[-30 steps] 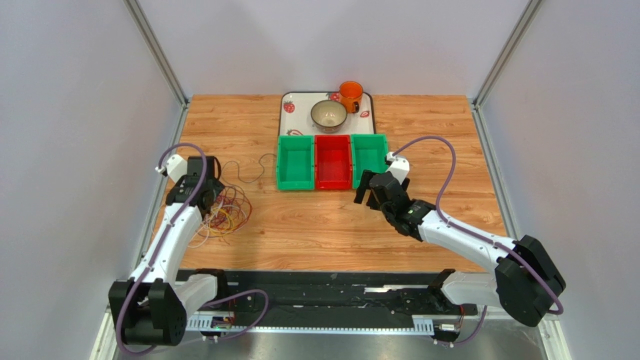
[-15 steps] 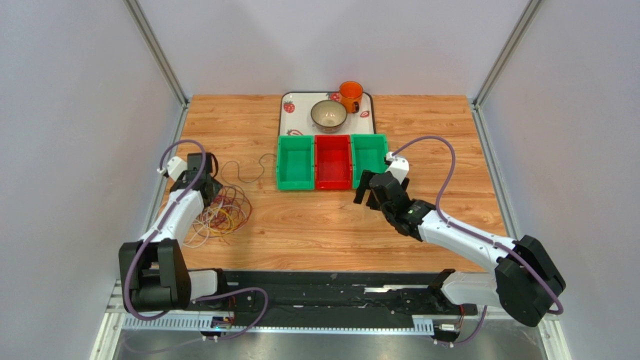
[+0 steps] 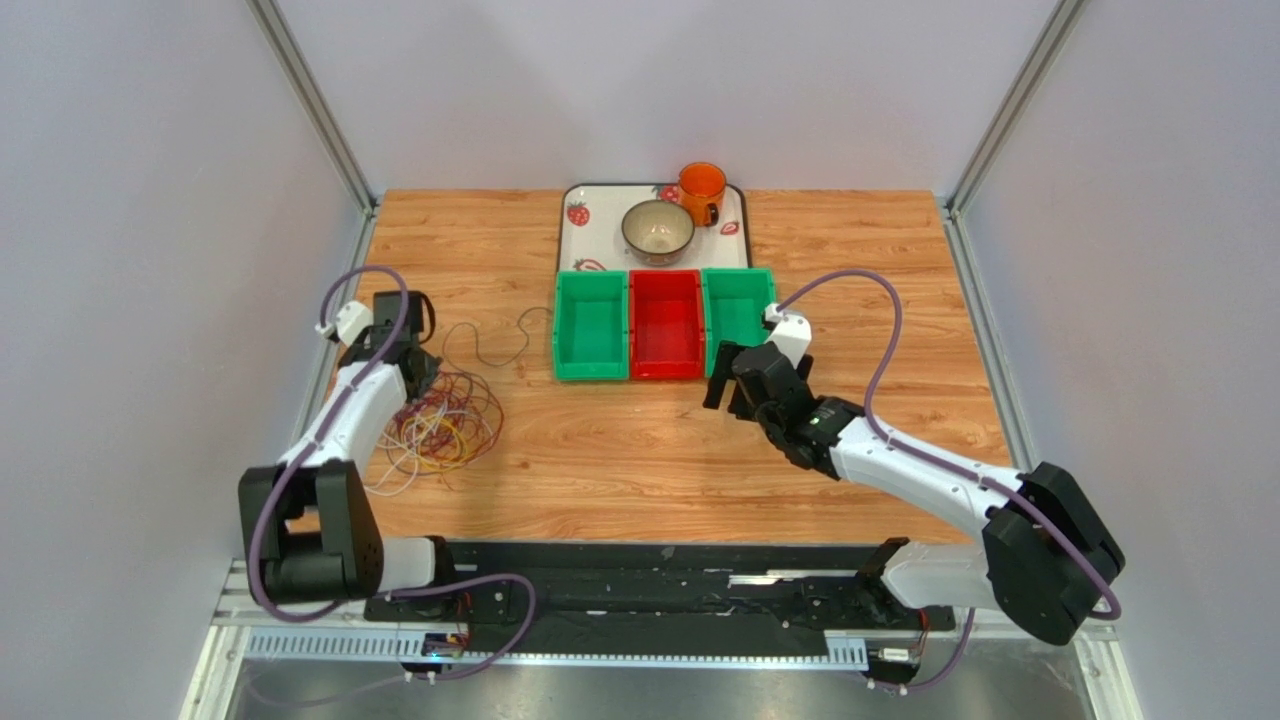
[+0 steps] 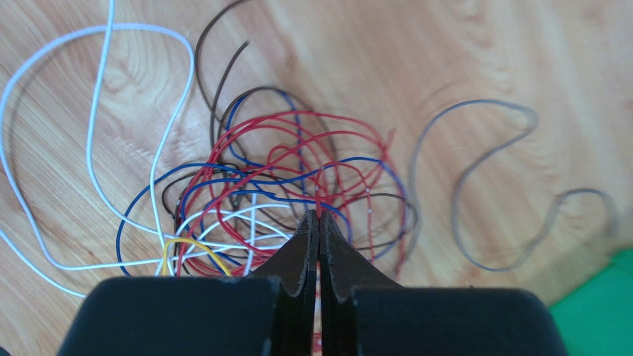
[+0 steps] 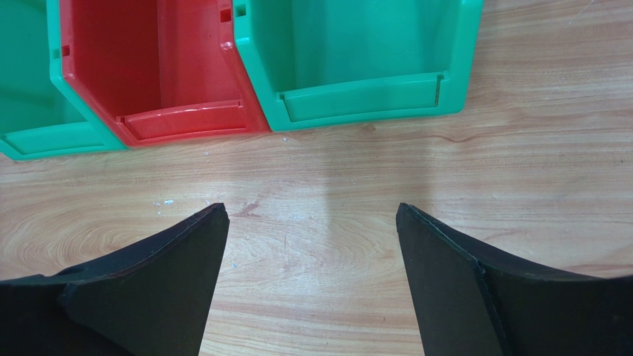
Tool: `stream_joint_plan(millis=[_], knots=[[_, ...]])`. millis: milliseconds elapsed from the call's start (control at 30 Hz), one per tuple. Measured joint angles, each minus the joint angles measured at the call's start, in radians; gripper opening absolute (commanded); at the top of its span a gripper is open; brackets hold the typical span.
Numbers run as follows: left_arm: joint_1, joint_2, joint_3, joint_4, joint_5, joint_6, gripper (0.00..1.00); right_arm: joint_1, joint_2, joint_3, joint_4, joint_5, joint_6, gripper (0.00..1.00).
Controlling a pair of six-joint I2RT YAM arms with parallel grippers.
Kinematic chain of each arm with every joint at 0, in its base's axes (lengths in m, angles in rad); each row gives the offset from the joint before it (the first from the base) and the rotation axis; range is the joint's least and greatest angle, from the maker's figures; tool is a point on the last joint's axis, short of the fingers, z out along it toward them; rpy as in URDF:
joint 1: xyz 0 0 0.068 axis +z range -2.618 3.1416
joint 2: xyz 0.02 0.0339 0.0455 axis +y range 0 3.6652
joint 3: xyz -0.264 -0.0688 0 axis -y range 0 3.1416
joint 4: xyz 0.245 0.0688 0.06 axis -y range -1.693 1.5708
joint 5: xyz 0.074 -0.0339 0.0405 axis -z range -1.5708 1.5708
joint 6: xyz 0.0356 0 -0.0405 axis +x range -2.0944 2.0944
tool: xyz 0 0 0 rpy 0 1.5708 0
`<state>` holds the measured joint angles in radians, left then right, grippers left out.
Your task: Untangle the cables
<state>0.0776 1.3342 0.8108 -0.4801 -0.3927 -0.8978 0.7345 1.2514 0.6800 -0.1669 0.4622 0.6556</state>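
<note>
The cables lie in a tangled heap at the table's left side. In the left wrist view the cables are red, blue, white, yellow and dark loops crossing one another. My left gripper sits over the heap's far edge, shut, with a red cable pinched between its tips. From above, the left gripper points down into the heap. A single dark cable curls apart toward the bins. My right gripper hangs open over bare wood in front of the bins, as the right gripper in the top view.
Three bins stand in a row mid-table: green, red, green. Behind them a tray carries a bowl and an orange cup. White walls close in both sides.
My left gripper has closed on a red cable, and its arm has drawn slightly toward the far left. The right arm has shifted a little to the left, still open.
</note>
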Motion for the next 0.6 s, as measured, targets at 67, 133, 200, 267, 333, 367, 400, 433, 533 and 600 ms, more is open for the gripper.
stream_joint_plan(millis=[67,133,200,267,333,367,400,433,533,600], knots=[[-0.013,-0.068,0.040,-0.038,-0.004,0.003,0.00,0.003,0.003,0.003,0.000,0.000,-0.002,0.87],[-0.027,-0.169,0.105,-0.091,-0.012,0.006,0.00,0.004,0.007,0.006,0.000,0.000,-0.002,0.87],[-0.040,-0.272,0.196,-0.138,-0.016,0.016,0.00,0.005,0.008,0.008,0.001,0.000,-0.005,0.87],[-0.045,-0.351,0.277,-0.158,-0.015,0.043,0.00,0.006,0.008,0.008,0.001,0.000,-0.007,0.87],[-0.045,-0.392,0.337,-0.180,-0.008,0.076,0.00,0.009,0.005,0.007,0.004,0.000,-0.010,0.87],[-0.045,-0.412,0.379,-0.205,0.002,0.104,0.00,0.010,0.003,0.007,0.007,0.000,-0.010,0.87],[-0.045,-0.419,0.399,-0.214,0.015,0.121,0.00,0.011,0.001,0.006,0.010,-0.001,-0.012,0.87],[-0.045,-0.425,0.421,-0.225,0.040,0.144,0.00,0.011,-0.005,0.002,0.017,-0.004,-0.018,0.87],[-0.046,-0.433,0.470,-0.257,0.129,0.198,0.00,0.011,-0.033,-0.031,0.073,-0.055,-0.046,0.87],[-0.048,-0.435,0.499,-0.271,0.193,0.231,0.00,0.011,-0.055,-0.055,0.120,-0.142,-0.079,0.87]])
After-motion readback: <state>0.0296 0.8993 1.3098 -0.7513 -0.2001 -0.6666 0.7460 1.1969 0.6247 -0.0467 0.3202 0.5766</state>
